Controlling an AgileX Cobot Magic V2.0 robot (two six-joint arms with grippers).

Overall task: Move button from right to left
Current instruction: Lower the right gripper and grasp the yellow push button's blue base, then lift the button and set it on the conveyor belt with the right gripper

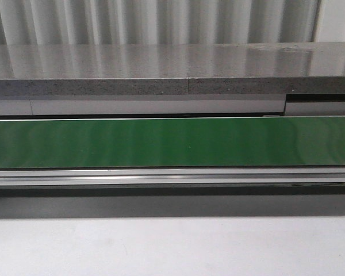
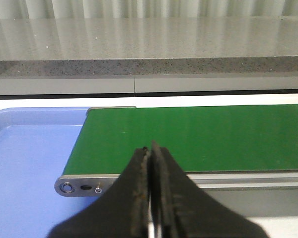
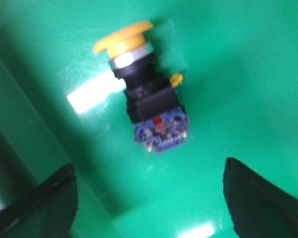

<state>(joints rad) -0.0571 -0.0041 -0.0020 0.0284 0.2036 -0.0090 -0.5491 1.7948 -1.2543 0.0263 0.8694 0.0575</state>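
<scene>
My right claw is spread wide above the button, which lies on its side on a glossy green surface, a bin floor perhaps. My left claw is pressed together over the green belt.

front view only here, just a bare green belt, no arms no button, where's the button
Observer: The button lies on its side on a green surface, under the right gripper.
Operator: is that gripper open
Observer: Yes, wide open, fingers either side, not touching it.
Operator: and the left one
Observer: The left gripper is shut, empty, by the end of the green belt; a blue tray sits beside that end.
</scene>
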